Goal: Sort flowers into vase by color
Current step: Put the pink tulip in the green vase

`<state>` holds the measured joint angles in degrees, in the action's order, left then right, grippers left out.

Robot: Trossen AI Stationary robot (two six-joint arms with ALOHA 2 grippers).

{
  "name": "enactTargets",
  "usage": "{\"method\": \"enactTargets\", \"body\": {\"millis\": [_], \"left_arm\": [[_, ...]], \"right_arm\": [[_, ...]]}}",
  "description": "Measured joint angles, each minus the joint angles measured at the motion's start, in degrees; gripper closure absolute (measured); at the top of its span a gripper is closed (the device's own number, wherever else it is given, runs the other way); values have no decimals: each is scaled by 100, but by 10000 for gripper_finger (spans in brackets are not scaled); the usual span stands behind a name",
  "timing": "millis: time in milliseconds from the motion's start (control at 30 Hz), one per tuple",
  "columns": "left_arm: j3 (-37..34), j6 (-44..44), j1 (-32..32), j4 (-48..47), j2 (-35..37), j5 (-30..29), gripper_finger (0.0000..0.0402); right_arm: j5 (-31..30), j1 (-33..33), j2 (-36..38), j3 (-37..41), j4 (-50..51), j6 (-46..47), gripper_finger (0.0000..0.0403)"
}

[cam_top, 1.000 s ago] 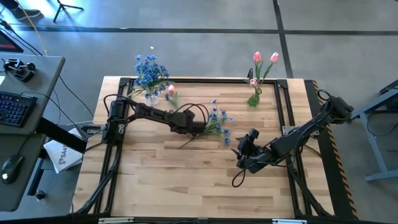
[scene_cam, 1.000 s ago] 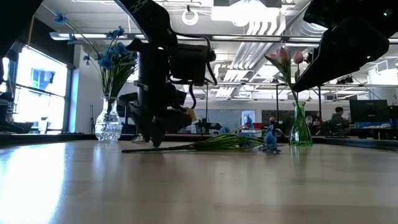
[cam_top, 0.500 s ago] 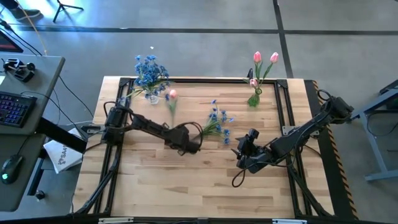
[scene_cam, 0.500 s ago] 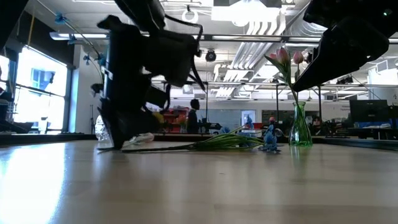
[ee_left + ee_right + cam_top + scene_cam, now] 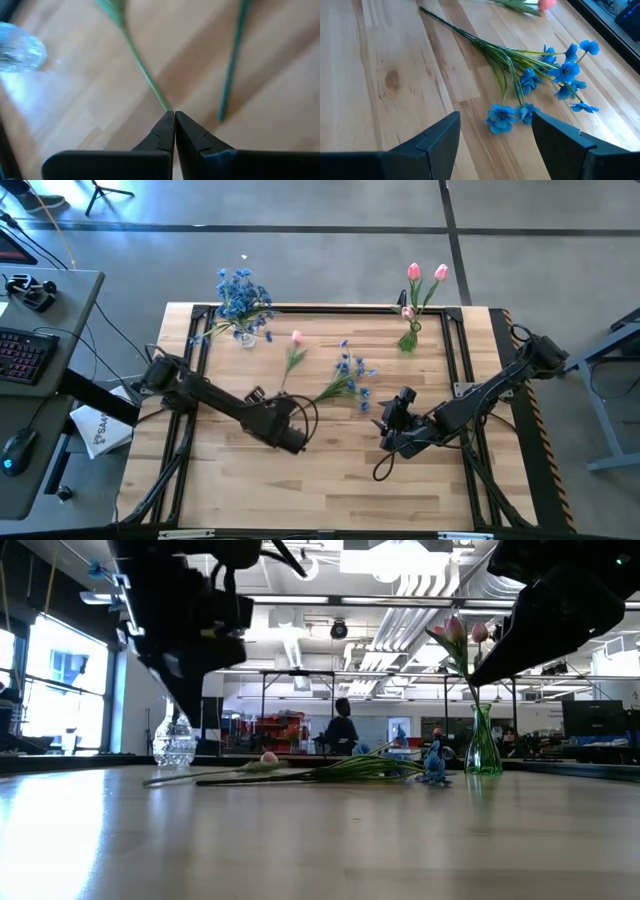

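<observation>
A pink tulip [image 5: 297, 337] lies on the table. Its thin stem runs toward the near edge and ends at my left gripper [image 5: 292, 442], whose fingers [image 5: 174, 116] are shut. In the low view the tulip [image 5: 268, 758] and its stem lie flat, and the left gripper hangs above them. A loose blue flower spray [image 5: 350, 375] lies to the right of the tulip. My right gripper [image 5: 388, 428] waits open, close to the blue blossoms [image 5: 540, 70]. A clear vase [image 5: 243, 332] at the far left holds blue flowers. A green vase [image 5: 410, 335] at the far right holds pink tulips. My left gripper's shut fingertips, pointing down, meet the near end of the tulip's stem [image 5: 162, 102] in the wrist view. The low view shows the stem flat on the table, below the gripper. I cannot tell whether the fingers hold the stem or only stand over its end.
The blue spray's stem end [image 5: 221, 116] lies close beside the left fingertips. A black frame [image 5: 330, 308] runs around the tabletop. Bare wood [image 5: 250, 490] stretches along the near side. A desk with a keyboard [image 5: 20, 350] stands off the table's left.
My left gripper has moved from the blue spray's stem toward the table's near-left, has shut, and has risen off the table. The pink tulip has slid from beside the clear vase toward the right and near side, its stem swinging round toward the gripper.
</observation>
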<state>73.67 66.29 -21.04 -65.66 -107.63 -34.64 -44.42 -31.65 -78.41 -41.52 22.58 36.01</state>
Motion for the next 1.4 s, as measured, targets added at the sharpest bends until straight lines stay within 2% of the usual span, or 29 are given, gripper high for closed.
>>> {"method": "enactTargets", "body": {"millis": [133, 300, 400, 533, 700, 833, 1033, 1167, 1400], "left_arm": [[4, 194, 133, -33, 147, -319, 390], [-45, -190, 500, 196, 104, -553, 336], [-392, -434, 759, 818, 119, -583, 292], [-983, -516, 1082, 1677, 152, -343, 238], [-1449, -133, 1287, 2000, 152, -540, 205], [-1744, -99, 1402, 2401, 152, -486, 213], [-2151, -272, 1531, 3298, 199, -296, 250], [-2210, -371, 1578, 3414, 200, -26, 293], [-2204, -679, 1580, 3468, 200, 327, 391]], "right_arm": [[0, 0, -1, 0, -18, 0, 160], [0, 1, 0, 0, -18, 0, 160], [0, -1, 0, 0, -17, -2, 160], [0, 0, 0, 0, -18, -26, 160], [-2, 1, 0, 0, -23, -24, 160], [-31, 2, 0, 1, -60, -26, 160], [-39, 2, 0, 2, -70, -24, 160], [-39, 2, 0, 2, -71, -24, 160], [-39, 1, 0, 2, -71, -24, 160]]}}
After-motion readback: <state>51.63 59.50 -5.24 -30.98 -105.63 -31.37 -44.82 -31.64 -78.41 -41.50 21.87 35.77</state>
